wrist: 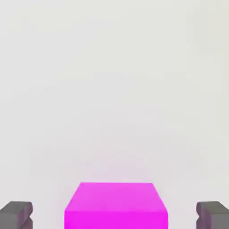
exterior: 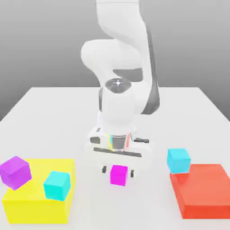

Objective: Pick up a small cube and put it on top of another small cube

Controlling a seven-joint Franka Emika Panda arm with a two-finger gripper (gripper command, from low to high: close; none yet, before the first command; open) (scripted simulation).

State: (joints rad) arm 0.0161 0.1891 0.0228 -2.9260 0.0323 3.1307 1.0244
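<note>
the white robot arm's two-finger gripper (exterior: 118,170) points down at the white table (exterior: 54,103), its jaws spread wide and holding nothing, one dark fingertip (wrist: 17,214) on each side of the small bright magenta-pink cube (exterior: 119,175), gaps visible both sides. the cube sits on the table between a yellow block (exterior: 40,197) and a red block (exterior: 204,191).

The white arm (exterior: 121,58) folds forward and points straight down — its gripper (exterior: 118,171) hangs low, fingers (wrist: 17,214) spread wide apart.
</note>
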